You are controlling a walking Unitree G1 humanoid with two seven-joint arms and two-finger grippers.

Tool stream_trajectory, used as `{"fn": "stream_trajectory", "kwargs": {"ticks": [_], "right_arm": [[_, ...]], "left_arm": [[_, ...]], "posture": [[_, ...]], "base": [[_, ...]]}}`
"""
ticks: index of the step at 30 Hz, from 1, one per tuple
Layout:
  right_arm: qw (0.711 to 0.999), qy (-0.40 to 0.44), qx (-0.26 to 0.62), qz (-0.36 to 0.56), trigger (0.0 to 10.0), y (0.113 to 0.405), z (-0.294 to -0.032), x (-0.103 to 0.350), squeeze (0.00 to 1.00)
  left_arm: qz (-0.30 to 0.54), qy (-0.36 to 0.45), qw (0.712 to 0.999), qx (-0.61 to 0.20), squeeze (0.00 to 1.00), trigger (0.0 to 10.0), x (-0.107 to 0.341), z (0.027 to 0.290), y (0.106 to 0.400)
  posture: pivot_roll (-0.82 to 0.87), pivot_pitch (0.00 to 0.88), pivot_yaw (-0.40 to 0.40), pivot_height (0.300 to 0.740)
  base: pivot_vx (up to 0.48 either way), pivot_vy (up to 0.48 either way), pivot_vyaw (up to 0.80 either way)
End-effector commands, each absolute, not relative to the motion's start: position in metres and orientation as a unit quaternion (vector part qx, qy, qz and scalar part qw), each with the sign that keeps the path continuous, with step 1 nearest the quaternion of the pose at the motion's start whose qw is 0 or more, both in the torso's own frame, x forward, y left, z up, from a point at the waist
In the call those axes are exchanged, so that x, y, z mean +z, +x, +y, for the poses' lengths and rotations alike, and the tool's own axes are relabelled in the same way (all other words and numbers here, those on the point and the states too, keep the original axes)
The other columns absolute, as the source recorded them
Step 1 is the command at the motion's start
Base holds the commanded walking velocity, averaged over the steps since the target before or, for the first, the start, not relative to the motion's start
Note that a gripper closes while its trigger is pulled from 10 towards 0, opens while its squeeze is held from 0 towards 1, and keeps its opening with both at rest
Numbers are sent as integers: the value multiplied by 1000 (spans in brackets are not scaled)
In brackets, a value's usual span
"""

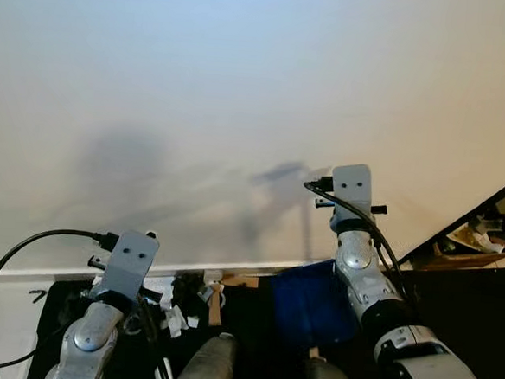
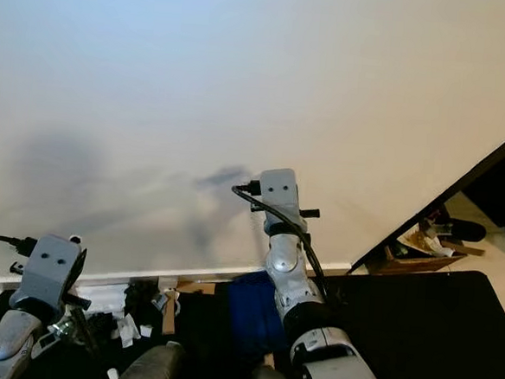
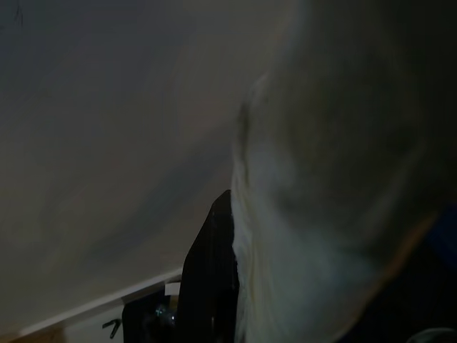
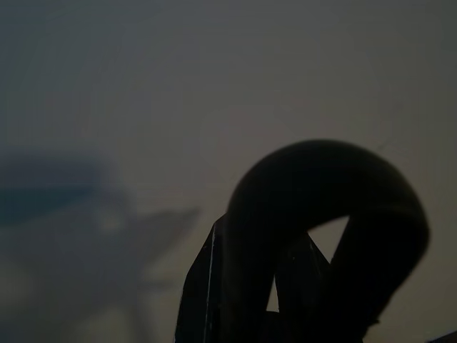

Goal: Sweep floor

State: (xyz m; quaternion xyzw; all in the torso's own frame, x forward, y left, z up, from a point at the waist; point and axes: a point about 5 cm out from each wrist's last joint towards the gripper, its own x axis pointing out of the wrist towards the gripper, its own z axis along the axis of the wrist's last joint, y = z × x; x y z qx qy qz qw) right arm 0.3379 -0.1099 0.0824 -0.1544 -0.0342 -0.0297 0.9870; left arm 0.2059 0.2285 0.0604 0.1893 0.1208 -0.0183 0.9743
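Both arms (image 1: pixel 352 248) near baseboard (image 1: pixel 229 270)

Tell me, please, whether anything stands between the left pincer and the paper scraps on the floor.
Nothing visible does: the paper scraps lie bare on the dark mat by the wall, right beside the left pincer.

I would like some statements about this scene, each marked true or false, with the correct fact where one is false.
1. The robot faces a plain pale wall. True.
2. A blue object lies low in front of the robot, next to the right arm. True.
3. White scraps lie on the dark floor near the left arm. True.
4. The blue object is red. False: it is blue.
5. A person's hand holds the right arm. False: only a black cable runs along it.
6. Both arms hang at equal height. False: the right arm is raised higher.
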Motion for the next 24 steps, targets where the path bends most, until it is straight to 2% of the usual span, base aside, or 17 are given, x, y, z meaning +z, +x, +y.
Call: {"fn": "stream_trajectory", "kwargs": {"ticks": [1,9,17,24], "right_arm": [[985,-171,-19,-11,10000,335,-110,73,0],[990,-142,-19,-6,10000,331,-108,67,0],[993,-91,-32,-68,10000,348,-100,101,0],[993,-104,-27,-57,10000,346,-96,94,0]], "left_arm": [[126,197,972,-17,0,10000,60,232,203],[129,195,972,-21,0,10000,59,229,202],[130,198,971,-25,0,10000,59,230,202],[131,201,971,-23,0,10000,60,232,199]], "posture": [[284,124,-12,740],[283,127,-5,740],[287,130,0,740],[312,129,3,740]], "base": [[0,0,0],[0,0,0],[0,0,0],[0,0,0]]}}
